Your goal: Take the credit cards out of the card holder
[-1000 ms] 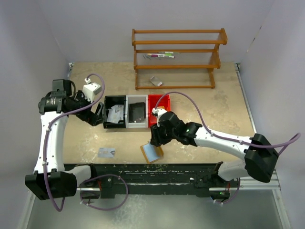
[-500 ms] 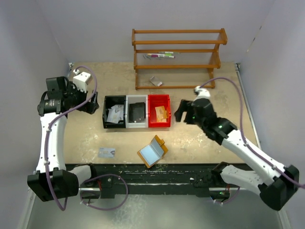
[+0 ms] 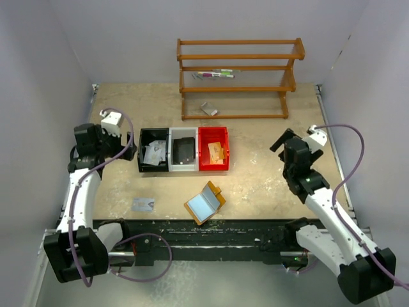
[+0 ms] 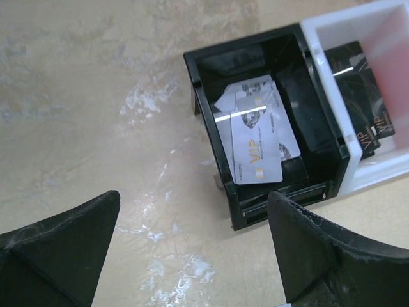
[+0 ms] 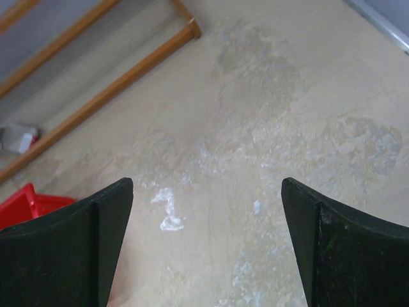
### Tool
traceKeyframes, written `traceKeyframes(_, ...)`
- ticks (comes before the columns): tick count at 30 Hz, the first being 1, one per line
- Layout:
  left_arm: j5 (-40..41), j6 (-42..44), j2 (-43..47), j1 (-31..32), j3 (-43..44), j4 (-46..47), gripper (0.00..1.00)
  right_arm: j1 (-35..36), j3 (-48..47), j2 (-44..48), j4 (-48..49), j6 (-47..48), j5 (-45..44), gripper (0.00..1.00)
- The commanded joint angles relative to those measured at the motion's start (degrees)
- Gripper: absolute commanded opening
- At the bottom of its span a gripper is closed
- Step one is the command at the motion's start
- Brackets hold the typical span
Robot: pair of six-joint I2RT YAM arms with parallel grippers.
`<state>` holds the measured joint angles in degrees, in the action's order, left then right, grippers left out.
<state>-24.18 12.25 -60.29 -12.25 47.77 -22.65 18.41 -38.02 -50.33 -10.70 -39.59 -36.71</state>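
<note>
On the near half of the table, between the two arm bases, the card holder lies open with its pale blue-grey inside facing up. Neither arm touches it.

Arm pose:
- Left arm: it rises from its base at the near left corner and bends at the elbow, with the forearm turned toward the centre. The left gripper sits just beside the outer wall of the black bin. Its jaws are spread wide and nothing is between them.
- Right arm: it reaches from its base at the near right corner up the right side of the table. The right gripper is well apart from the bins and points toward the back left. Its jaws are released and spread wide over bare tabletop, holding nothing.

Count:
- Arms: two.
- Card holders: one.
- Bins: three, touching in a row. From left to right they are the black bin, the white bin and the red bin.
- Credit cards: one loose card lies flat on the table left of the card holder. The pale cards in the black bin overlap; at least two are there, and the exact number cannot be told. At least one dark card is in the white bin.
- Red bin contents: one tan-orange flat item, its kind not determinable.
- Wooden rack: one, at the back edge, with several pens or markers on it and a small pale box-like object at its lower level.
</note>
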Motion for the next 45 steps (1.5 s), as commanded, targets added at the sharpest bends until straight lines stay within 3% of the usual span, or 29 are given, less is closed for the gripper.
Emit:
traceKeyframes(1, 0.6, -3.6, 1.9, -0.3, -7.2, 13.1, 0.99, -0.1, 5.7, 6.4, 12.8, -1.3, -10.0, 1.0)
traceKeyframes(3, 0.6, -4.4, 1.5, -0.2, -9.7, 15.5, 0.99, -0.1, 9.5, 8.7, 16.6, 1.1, -10.1, 1.0)
traceKeyframes(9, 2.8, -7.2, -2.4, -0.2, -15.7, 22.8, 0.99, 0.0, 9.7, 5.8, 8.4, 0.8, -13.4, 1.0)
traceKeyframes(11, 2.4, -7.7, -2.3, -0.3, -18.2, 25.7, 0.99, 0.0, 10.9, 5.3, 10.9, 1.8, -15.0, 1.0)
traceKeyframes(16, 3.7, -10.6, 1.0, -0.3, -24.8, 32.9, 0.99, 0.0, 12.6, 7.9, 6.9, -9.0, -23.9, 1.0)
traceKeyframes(19, 4.8, -11.3, 3.0, -0.3, -28.6, 36.5, 0.99, 0.0, 18.7, 14.4, 23.2, 8.2, -19.2, 1.0)
traceKeyframes(28, 5.4, -11.4, 10.7, -0.3, -34.1, 38.7, 0.99, 0.0, 23.8, 26.2, 26.5, 18.5, -13.4, 1.0)
traceKeyframes(31, 6.8, -11.8, 16.7, -0.2, -36.6, 38.1, 0.99, 0.0, 24.6, 29.1, 28.8, 27.1, -9.8, 1.0)
traceKeyframes(34, 7.2, -12.0, 21.8, -0.1, -38.6, 37.9, 0.99, 0.0, 24.4, 30.0, 26.0, 29.0, -9.3, 1.0)
traceKeyframes(39, 7.3, -11.9, 21.7, -0.1, -38.5, 37.7, 0.99, 0.0, 28.0, 32.7, 23.8, 29.9, -8.6, 1.0)
traceKeyframes(45, 8.7, -12.4, 30.4, 0.0, -41.9, 36.2, 0.99, 0.0, 28.6, 23.9, 28.9, 28.1, -9.0, 1.0)
